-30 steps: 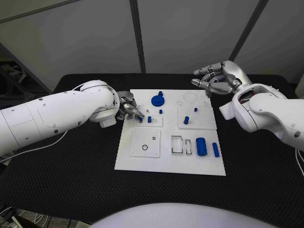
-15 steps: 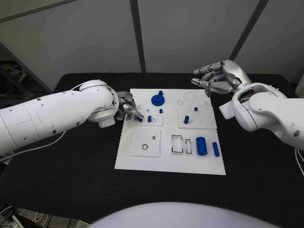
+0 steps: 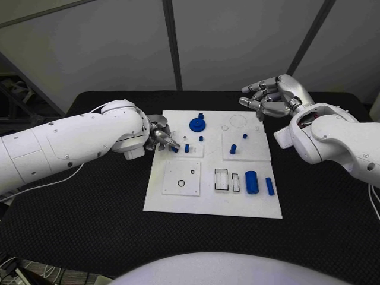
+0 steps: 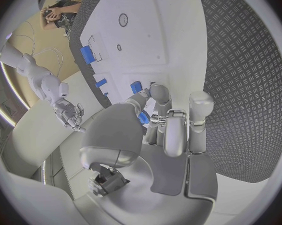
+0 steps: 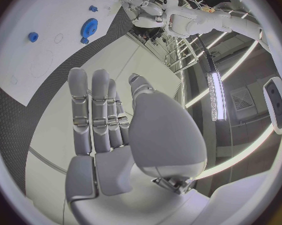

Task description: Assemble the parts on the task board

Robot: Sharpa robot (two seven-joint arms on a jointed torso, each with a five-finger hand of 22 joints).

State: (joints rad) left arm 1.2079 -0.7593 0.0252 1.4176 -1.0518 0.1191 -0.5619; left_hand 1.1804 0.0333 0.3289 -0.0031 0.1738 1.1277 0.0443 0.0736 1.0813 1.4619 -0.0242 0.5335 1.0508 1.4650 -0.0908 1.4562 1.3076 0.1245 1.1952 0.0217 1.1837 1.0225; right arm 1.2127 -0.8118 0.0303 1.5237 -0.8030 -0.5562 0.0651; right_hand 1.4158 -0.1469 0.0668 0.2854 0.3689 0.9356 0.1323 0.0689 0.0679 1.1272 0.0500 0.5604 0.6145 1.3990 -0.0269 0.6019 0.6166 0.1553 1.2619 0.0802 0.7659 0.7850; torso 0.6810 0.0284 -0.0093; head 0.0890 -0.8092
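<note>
Two robot hands are recorded in the head view. We note the white task board [image 3: 214, 205] lying in the middle of the black counter [image 3: 87, 237]. On the board we see a blue gear [image 3: 197, 124] in its far part, small blue pegs [image 3: 232, 150] around the middle, and a blue cylinder [image 3: 251, 182] with a thinner blue bar [image 3: 269, 187] just beside it in the near right part. Two rectangular slots [image 3: 225, 181] with dark outlines lie just left of the cylinder. The left robot hand [image 3: 162, 139] sits at the board's left edge, its fingers drawn together on a small blue part [image 3: 174, 148] at their tips. The right robot hand [image 3: 272, 98] hangs beyond the board's far right corner, apart from every part, fingers curled and spread, grasping nothing.

From the left wrist view we confirm the left robot hand [image 4: 163, 130] pinching the small blue part [image 4: 143, 118] between fingertips, right above the board [image 4: 153, 30]. Another blue peg [image 4: 136, 87] stands just beyond the fingertips, with further blue pieces [image 4: 86, 53] farther along the board.

From the right wrist view we record the right robot hand [image 5: 125, 130] released, fingers extended side by side, nothing within them. The blue gear [image 5: 89, 26] and a small blue peg [image 5: 33, 36] lie on the board [image 5: 28, 60] well beyond the fingertips.
</note>
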